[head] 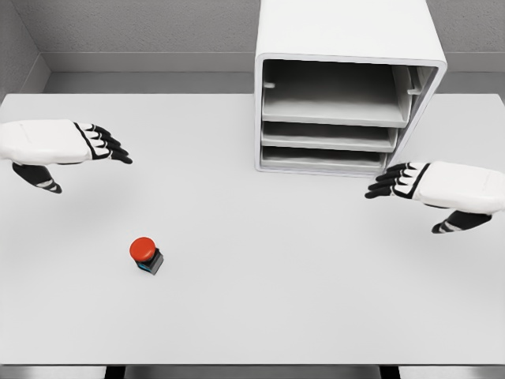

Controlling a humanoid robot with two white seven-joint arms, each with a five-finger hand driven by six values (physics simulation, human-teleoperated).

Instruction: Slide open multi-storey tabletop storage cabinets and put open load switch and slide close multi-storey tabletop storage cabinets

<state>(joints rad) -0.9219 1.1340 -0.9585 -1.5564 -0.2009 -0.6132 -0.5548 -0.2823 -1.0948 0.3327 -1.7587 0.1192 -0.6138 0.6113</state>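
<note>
A white multi-storey storage cabinet stands at the back of the table, right of centre, its front showing three grey drawer trays. The load switch, a small dark block with a red round button on top, sits on the table at the front left. My left hand hovers at the far left, well above and behind the switch, fingers spread and empty. My right hand hovers just in front of the cabinet's lower right corner, fingers extended toward the lowest tray, holding nothing.
The white table spans the whole view, with its front edge near the bottom. Grey walls rise behind the cabinet.
</note>
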